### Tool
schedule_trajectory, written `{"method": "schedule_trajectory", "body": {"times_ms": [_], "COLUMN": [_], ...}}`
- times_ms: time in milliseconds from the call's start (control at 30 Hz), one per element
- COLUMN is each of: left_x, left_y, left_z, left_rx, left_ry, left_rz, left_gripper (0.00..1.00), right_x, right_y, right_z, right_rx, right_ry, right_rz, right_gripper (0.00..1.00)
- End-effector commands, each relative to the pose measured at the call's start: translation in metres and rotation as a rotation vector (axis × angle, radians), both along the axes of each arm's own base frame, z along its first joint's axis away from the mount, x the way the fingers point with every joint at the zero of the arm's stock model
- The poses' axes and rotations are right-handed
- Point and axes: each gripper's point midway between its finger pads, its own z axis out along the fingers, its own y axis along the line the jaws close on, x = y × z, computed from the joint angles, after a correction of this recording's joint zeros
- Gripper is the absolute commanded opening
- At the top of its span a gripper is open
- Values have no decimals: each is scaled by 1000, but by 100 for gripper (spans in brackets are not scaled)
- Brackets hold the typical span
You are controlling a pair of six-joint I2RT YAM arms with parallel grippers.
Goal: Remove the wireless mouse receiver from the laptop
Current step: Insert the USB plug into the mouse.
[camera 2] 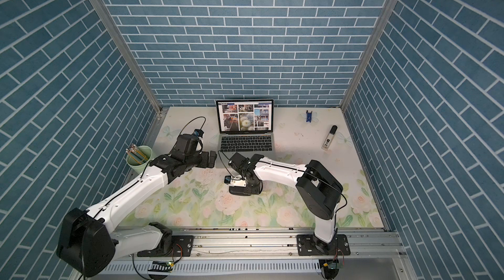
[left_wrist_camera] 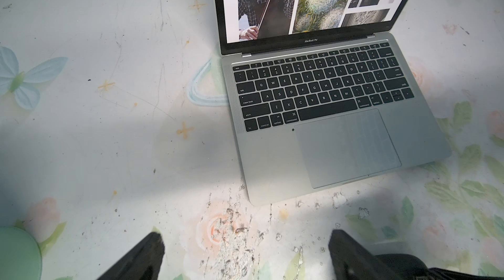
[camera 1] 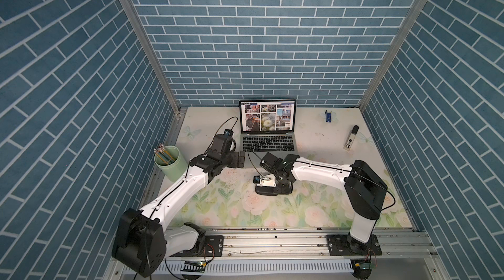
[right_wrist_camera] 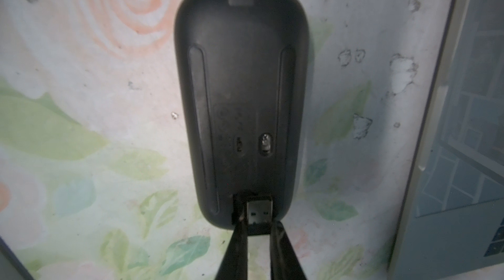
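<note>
Looking down in both top views and finding the laptop [camera 1: 268,142] [camera 2: 245,142] standing open at the back of the flowered bench [camera 1: 313,139], the left jaws spread wide and holding nothing just beside its front left corner. Finding also the right jaws pointing down at the black mouse [camera 1: 263,191] [camera 2: 236,190], lying in front of the laptop and apart from it. Turning to the left wrist view and seeing the laptop [left_wrist_camera: 272,161] from its corner, with two black fingertips [left_wrist_camera: 148,254] hanging far apart over bare bench. Turning to the right wrist view and catching the jaws clenching the wireless mouse receiver [right_wrist_camera: 259,211], out of the laptop and sitting right at a notch in the end of the black mouse [right_wrist_camera: 240,87], lying belly up; touching the mouse or not, impossible to tell.
</note>
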Motion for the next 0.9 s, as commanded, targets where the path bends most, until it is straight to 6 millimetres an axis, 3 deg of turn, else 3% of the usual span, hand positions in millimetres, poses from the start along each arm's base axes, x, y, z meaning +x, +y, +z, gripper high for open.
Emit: {"method": "schedule_trajectory", "body": {"times_ms": [0,867], "left_x": [-2,-3], "left_y": [-1,0], "left_z": [-4,-6], "left_rx": [12,16], "left_ry": [15,21], "left_rz": [-11,-15], "left_gripper": [100,100], "right_x": [-8,-17], "right_y": [-4,-6], "right_z": [-5,-13], "right_rx": [-20,-46], "right_ry": [38,62], "right_rz": [-9,-6], "right_gripper": [0,0]}}
